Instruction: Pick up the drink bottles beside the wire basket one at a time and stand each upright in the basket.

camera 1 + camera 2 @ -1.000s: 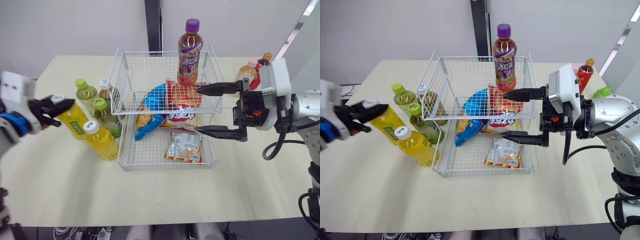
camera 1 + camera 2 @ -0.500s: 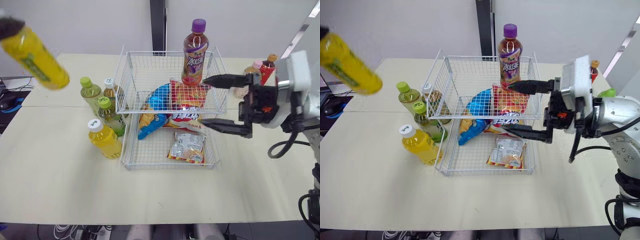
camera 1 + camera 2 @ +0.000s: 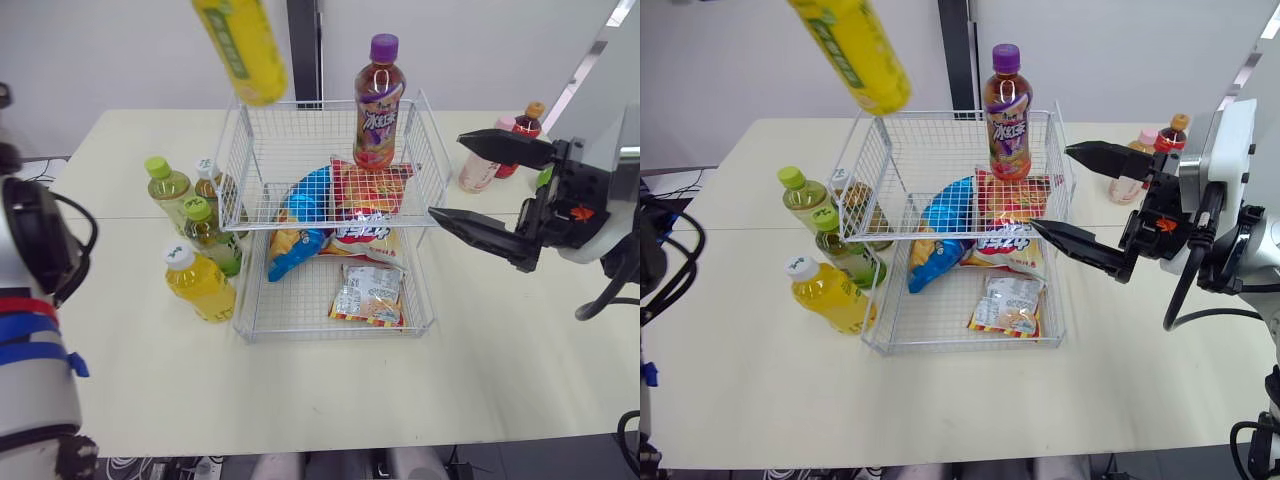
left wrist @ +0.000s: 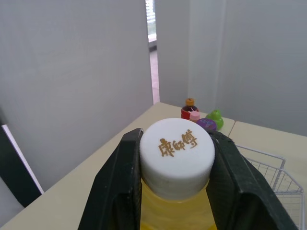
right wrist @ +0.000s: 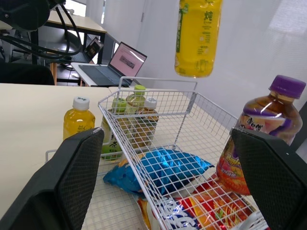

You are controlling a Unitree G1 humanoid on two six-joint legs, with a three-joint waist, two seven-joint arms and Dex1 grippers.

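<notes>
1. My left gripper (image 4: 176,143) is clamped on the neck of the yellow bottle (image 3: 240,45), just under the white cap. The fingers (image 4: 122,182) press the neck from both sides.
2. The bottle hangs high above the far left corner of the wire basket (image 3: 240,150), a little tilted, base down.
3. It looks full, so I judge it fairly heavy. The plastic is smooth and stiff, and held by the neck alone it may swing.
4. The neck gives a good hold. The wire floor is uneven footing, so the base must land flat.
5. The cap carries gold Chinese characters that read as 康師傅. The body label is green, with print too small to read.
6. My right gripper (image 3: 447,175) hovers at the basket's right side, fingers spread wide and holding nothing.
7. A purple-capped bottle (image 3: 379,90) stands upright on the upper tier; its label seems to read 冰红茶.
8. Four more bottles (image 3: 198,285) wait just left of the basket.
</notes>
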